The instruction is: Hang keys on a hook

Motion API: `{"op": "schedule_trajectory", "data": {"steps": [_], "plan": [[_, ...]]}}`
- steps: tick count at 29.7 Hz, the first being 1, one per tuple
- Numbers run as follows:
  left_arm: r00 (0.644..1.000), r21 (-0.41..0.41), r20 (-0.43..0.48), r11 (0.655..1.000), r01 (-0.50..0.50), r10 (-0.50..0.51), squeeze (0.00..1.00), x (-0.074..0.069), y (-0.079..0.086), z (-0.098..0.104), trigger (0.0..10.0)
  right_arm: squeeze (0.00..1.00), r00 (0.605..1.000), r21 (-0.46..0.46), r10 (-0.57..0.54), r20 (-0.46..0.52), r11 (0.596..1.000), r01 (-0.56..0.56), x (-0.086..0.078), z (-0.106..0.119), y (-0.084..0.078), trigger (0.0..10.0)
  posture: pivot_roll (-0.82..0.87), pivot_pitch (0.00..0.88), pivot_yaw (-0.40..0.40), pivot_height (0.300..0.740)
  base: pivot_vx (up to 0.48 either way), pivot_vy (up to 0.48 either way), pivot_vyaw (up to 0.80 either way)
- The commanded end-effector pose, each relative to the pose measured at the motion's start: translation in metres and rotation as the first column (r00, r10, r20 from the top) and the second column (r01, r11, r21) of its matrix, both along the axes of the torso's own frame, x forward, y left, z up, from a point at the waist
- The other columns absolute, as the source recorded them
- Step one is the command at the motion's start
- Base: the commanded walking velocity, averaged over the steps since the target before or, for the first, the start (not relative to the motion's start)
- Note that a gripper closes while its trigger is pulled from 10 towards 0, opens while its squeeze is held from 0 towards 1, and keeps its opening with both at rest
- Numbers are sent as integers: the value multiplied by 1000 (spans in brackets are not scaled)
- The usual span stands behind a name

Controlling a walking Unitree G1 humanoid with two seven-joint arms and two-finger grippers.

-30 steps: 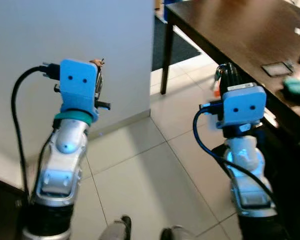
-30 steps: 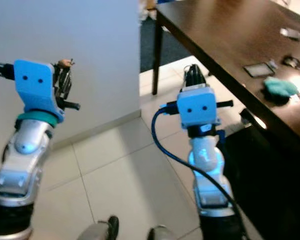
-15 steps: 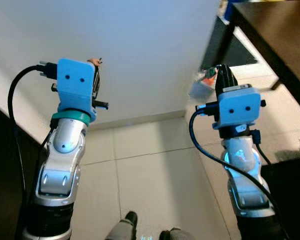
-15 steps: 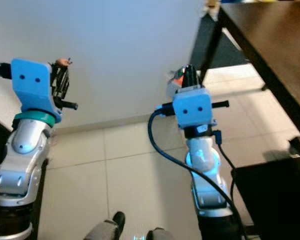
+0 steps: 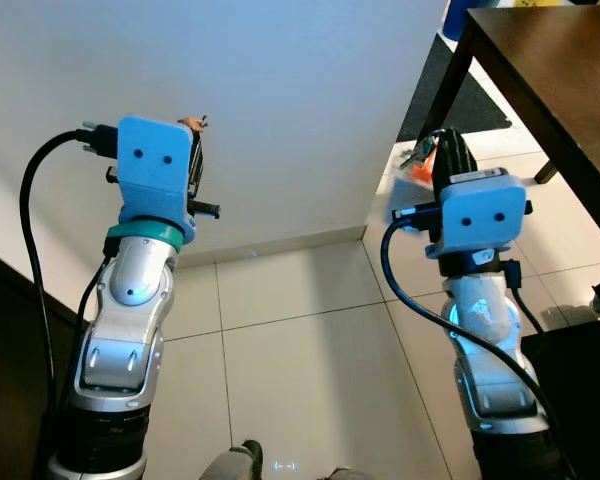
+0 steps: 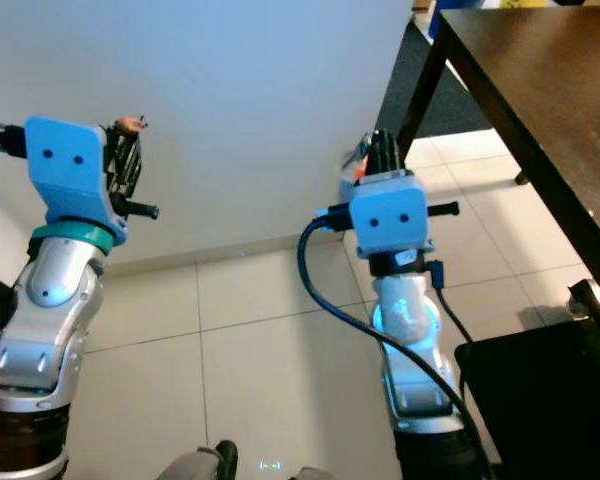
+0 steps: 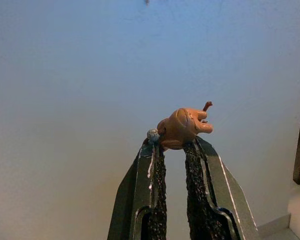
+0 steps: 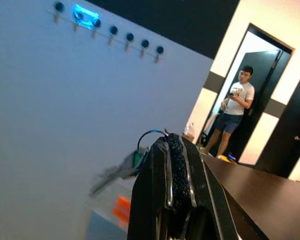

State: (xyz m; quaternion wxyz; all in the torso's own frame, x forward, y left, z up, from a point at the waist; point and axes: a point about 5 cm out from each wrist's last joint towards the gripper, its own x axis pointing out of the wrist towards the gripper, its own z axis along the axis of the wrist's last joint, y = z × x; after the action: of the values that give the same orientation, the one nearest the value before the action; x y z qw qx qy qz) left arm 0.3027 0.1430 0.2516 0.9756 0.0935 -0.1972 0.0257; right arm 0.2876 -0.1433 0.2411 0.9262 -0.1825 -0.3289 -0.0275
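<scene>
- Right gripper (image 8: pixel 174 142) is raised in front of the white wall (image 5: pixel 280 100), fingers pressed together on the ring of the keys (image 8: pixel 121 169).
- The keys hang off the side of the fingertips; in the right wrist view they are blurred, with a green part and an orange tag (image 8: pixel 122 209) below. In the left eye view they show as an orange-and-grey smear beside the fingers (image 5: pixel 412 172).
- Row of hooks (image 8: pixel 110 33) is mounted high on the wall, well apart from the keys; one spot in the row glows blue.
- Left gripper (image 7: pixel 176 145) is raised beside the wall, fingers clamped on a small brown figure (image 7: pixel 184 128) at their tips; a pale bead sits at one side of it.
- Dark wooden table (image 5: pixel 550 70) stands to the robot's right; its leg meets the tiled floor (image 5: pixel 300 360).
- A person (image 8: pixel 234 112) stands in a doorway beyond the table, seen in the right wrist view.
</scene>
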Motion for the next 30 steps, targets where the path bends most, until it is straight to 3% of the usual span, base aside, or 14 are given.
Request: {"op": "schedule_trajectory", "data": {"steps": [1, 8, 30], "plan": [[1000, 4, 15, 1000, 18, -18, 0, 1, -4, 2, 10000, 0, 1000, 6, 2, -2, 1000, -2, -1, -2, -2, 10000, 16, 97, 90, 740, 469, 0, 0], [995, 11, 89, 999, 51, -52, 0, 2, -12, 20, 10000, 0, 1000, -1, 5, 1, 1000, -5, 1, -1, -2, 10000, 14, 91, 84, 740, 459, 0, 0], [976, 29, 180, 992, 119, -122, 0, -2, -22, 42, 10000, 0, 1000, -9, 8, 3, 1000, -8, 4, -2, -1, 10000, 11, 77, 81, 740, 433, 0, 0]]}}
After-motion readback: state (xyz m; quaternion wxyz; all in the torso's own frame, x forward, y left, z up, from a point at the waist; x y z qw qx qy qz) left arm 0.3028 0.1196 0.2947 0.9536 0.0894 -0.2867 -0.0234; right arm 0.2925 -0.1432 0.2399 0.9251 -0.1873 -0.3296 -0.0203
